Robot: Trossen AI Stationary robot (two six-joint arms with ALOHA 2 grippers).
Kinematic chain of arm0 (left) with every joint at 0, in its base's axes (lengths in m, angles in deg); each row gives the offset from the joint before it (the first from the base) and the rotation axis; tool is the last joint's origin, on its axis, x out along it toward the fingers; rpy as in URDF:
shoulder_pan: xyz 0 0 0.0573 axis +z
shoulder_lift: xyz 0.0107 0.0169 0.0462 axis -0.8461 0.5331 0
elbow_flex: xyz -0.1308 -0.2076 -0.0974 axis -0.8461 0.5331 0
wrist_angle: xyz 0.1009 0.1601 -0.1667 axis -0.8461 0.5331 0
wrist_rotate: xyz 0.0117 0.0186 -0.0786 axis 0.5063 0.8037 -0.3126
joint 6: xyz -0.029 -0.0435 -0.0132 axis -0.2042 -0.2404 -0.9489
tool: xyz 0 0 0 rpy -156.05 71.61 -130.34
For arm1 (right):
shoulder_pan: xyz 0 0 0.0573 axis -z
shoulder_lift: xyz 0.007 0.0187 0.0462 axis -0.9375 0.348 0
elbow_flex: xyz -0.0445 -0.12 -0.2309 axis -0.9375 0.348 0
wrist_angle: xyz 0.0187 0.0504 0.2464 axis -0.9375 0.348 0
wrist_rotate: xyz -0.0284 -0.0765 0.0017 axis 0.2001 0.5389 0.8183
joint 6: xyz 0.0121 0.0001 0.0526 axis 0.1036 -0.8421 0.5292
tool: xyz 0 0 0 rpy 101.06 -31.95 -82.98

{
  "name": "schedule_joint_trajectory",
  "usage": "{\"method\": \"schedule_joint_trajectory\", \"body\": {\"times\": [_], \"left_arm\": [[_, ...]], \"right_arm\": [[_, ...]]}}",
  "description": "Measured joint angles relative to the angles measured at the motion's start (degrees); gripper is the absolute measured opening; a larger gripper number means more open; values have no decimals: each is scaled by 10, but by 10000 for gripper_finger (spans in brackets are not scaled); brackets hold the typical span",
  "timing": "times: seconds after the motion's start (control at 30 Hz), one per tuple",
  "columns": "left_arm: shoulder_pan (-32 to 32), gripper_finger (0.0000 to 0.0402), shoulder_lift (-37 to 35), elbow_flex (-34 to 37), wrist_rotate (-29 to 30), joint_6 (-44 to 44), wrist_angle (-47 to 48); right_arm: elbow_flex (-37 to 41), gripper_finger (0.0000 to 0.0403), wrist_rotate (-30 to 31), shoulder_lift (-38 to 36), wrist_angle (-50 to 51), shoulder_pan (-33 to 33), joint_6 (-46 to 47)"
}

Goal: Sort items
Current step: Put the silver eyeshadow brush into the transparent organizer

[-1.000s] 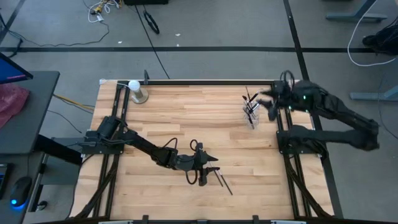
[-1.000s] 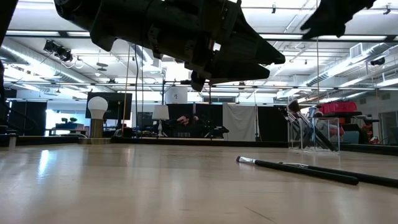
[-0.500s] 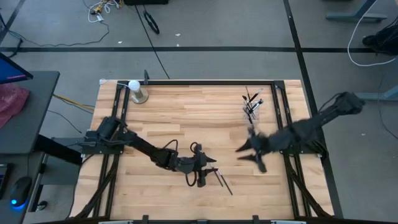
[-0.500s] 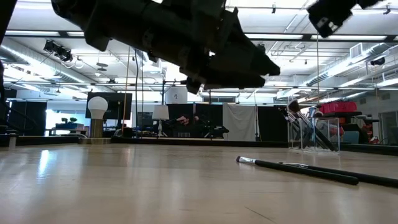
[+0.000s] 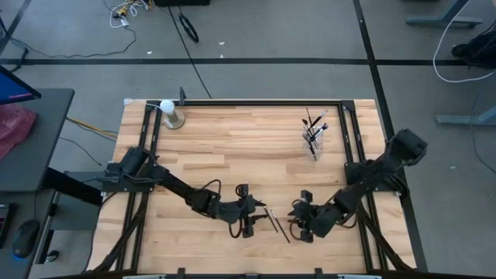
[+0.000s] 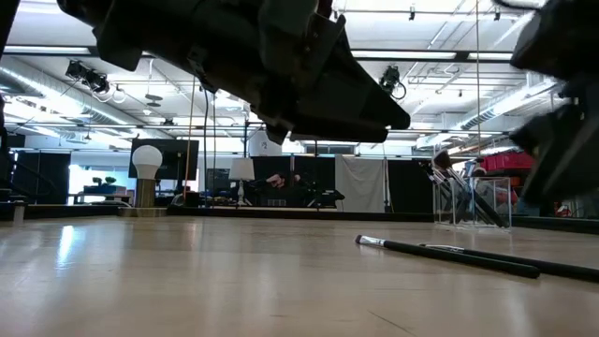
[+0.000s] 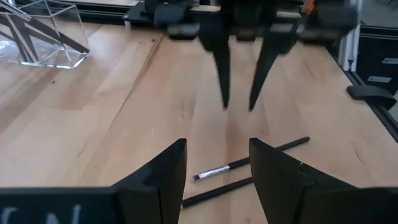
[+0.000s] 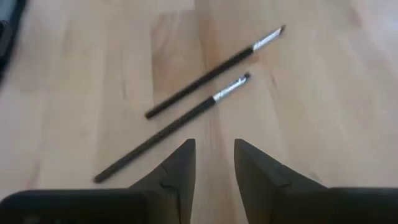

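Note:
Two thin dark brushes (image 5: 277, 227) lie side by side on the wooden table near its front edge. Both show in the right wrist view, one (image 8: 214, 71) with its silver-collared tip farther off and the other (image 8: 171, 134) nearer. My left gripper (image 5: 260, 216) hovers open just left of them, and they show beyond its fingertips (image 7: 249, 158). My right gripper (image 5: 294, 223) hangs open just right of them, fingers slanting down, facing the left one (image 7: 239, 74). Neither touches a brush. More brushes stand in a clear cup (image 5: 312, 139) at the far right.
A white ball on a metallic base (image 5: 168, 111) stands at the far left corner. Black frame rails (image 5: 349, 132) run along the table's left and right sides. Bare wood lies between the cup and the two grippers.
My right gripper has swung from above the clear cup at the far right toward the near edge and down. It now hangs low beside the two brushes, tipped more steeply downward. My left gripper has eased slightly toward the near edge. The brushes have not moved.

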Motion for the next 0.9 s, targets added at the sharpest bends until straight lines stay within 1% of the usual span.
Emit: {"method": "schedule_joint_trajectory", "body": {"times": [0.1, 0.17, 0.23, 0.4, 0.5, 0.57, 0.67, 0.77, 0.9], "left_arm": [[0, 177, 0, 0, 0, 0, 0], [0, 177, 0, 0, 0, 0, 0], [0, 177, 0, 0, 0, -6, -1], [-1, 177, 0, 0, 0, -41, -2], [-5, 177, 0, 0, 0, -62, -2], [-10, 177, 0, 0, 0, -73, -3], [-20, 177, 0, 0, 14, -87, -7], [-31, 177, 0, 0, 38, -95, -7], [-46, 177, 0, 0, 65, -109, -8]], "right_arm": [[0, 117, 1, 49, -41, 4, 7], [0, 131, 0, 71, -69, 13, 7], [0, 155, 1, 85, -98, 18, 3], [0, 232, 1, 102, -155, 13, -28], [0, 257, 15, 119, -167, 5, -36], [0, 259, 35, 134, -171, 1, -36], [-1, 251, 57, 151, -185, -3, -38], [-1, 237, 65, 164, -209, -4, -50], [-2, 217, 74, 166, -197, -8, -44]]}}
